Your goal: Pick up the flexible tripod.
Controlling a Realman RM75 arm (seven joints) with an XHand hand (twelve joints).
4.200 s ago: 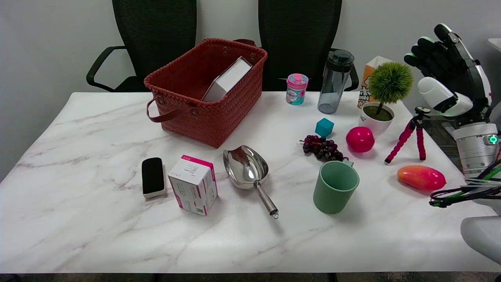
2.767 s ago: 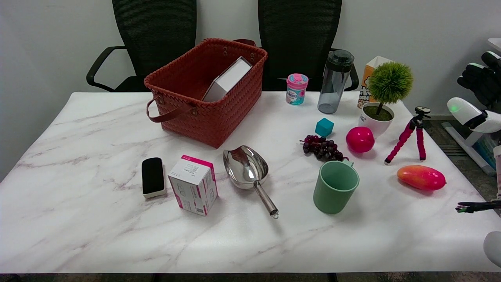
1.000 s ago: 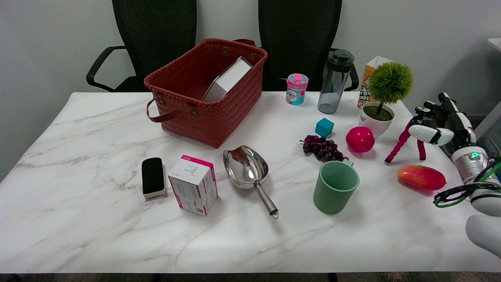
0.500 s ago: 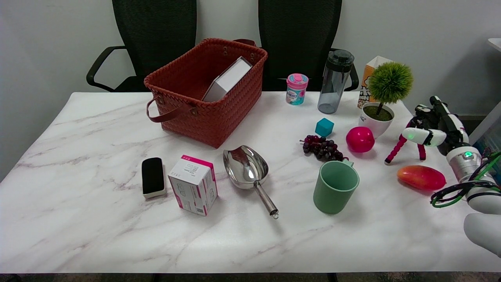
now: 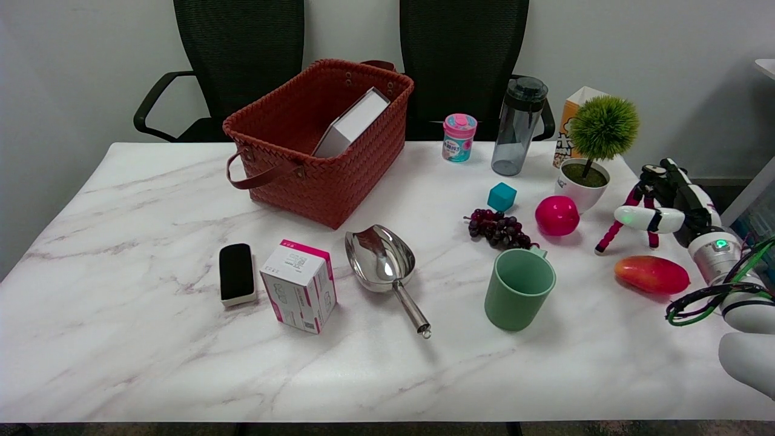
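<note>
A: Head view puts the small flexible tripod with pink foam legs and a black head (image 5: 629, 213) at the right of the frame, standing on the white marble worktop (image 5: 151, 363) close to its right edge. All the feet I can see look planted, so it is not lifted.

B: And the right hand (image 5: 669, 203)?

A: It sits right at the tripod's upper part. A white thumb lies across the front of the legs and dark fingers curl behind the head. Whether they actually press on it I cannot tell; hand and tripod overlap from this angle.

B: So how far along?

A: I'd judge the reach done, the grip at most half made, and the lift wholly left.

B: Room to move?

A: Tight at the sides. The glossy pink ball (image 5: 557, 215) and the white pot with a round green shrub (image 5: 586, 179) stand to the tripod's left, and the red-orange mango-shaped fruit (image 5: 652, 274) lies just in front, near the forearm. The worktop edge runs just right of the hand. Straight up looks open, so a vertical lift seems the safest; a sideways drag could knock the fruit or tip the tripod off the edge.
</note>
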